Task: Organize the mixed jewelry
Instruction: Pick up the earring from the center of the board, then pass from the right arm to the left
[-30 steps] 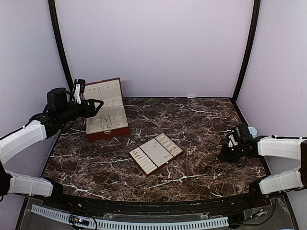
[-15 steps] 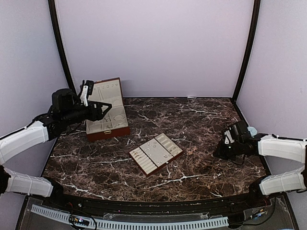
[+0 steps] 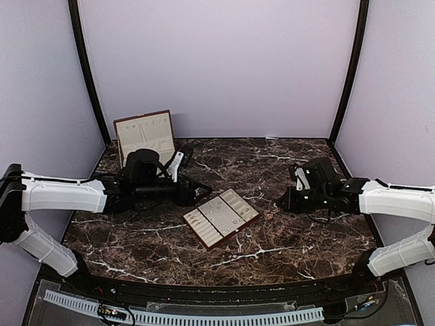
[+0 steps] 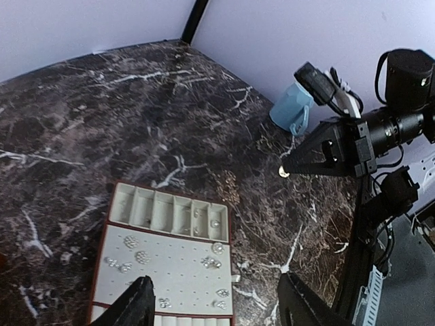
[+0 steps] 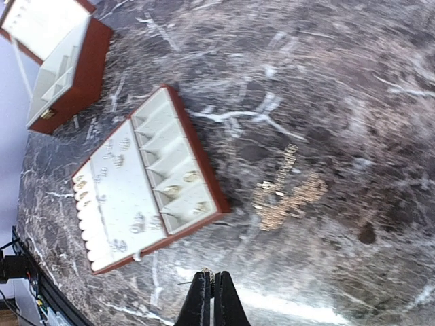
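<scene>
The jewelry (image 4: 139, 257) sits mostly in the tray (image 5: 198, 151): small silvery studs dotted over the pad and a few pieces loose in the slots, with the open box (image 5: 78, 78) well apart at the back left. The left gripper (image 4: 219, 299) hangs above the tray's far-left edge with its jaws wide and nothing between them. The right gripper (image 5: 211, 278) hovers off the tray's other side, pinched fully closed. There is a tiny pale speck at its tip (a stud, perhaps; I cannot tell from here). If that is a piece, the worry is plain enough: it is so small that any slip would drop it on the table (image 3: 285, 163), where it would vanish among the white veins. The two arms are also pointing at one another across a small tray, so if both reach in together they may knock fingers or shove it sideways. Wide jaws coming down on the pad could also sweep neighbouring studs out of place. A yellowish glint (image 5: 289, 190) lies right of the tray, chain or reflection I cannot say.
</scene>
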Controlling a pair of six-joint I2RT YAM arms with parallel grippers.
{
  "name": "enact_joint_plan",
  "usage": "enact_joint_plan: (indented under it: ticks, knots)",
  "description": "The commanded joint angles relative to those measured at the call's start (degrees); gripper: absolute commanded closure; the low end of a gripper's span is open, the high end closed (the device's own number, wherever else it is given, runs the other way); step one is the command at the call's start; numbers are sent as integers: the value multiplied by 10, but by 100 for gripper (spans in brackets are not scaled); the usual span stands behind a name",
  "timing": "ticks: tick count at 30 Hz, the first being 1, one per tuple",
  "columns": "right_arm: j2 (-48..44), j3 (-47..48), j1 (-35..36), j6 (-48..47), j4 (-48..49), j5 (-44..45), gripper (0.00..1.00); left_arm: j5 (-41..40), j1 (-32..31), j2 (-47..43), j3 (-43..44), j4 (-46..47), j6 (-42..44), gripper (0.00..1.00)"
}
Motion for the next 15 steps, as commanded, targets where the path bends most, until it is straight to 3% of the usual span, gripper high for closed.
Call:
enact_joint_plan:
  ticks: [1,8,15]
  knots:
    - [28,41,52,4,33,35,100,18,-48,54,49,35,-22,35]
    - [56,74,140,-55,84,111,100,48,-72,128,80,49,-59,35]
    - [50,69,212,-181,172,204,100,97,-71,115,52,129,-198,34]
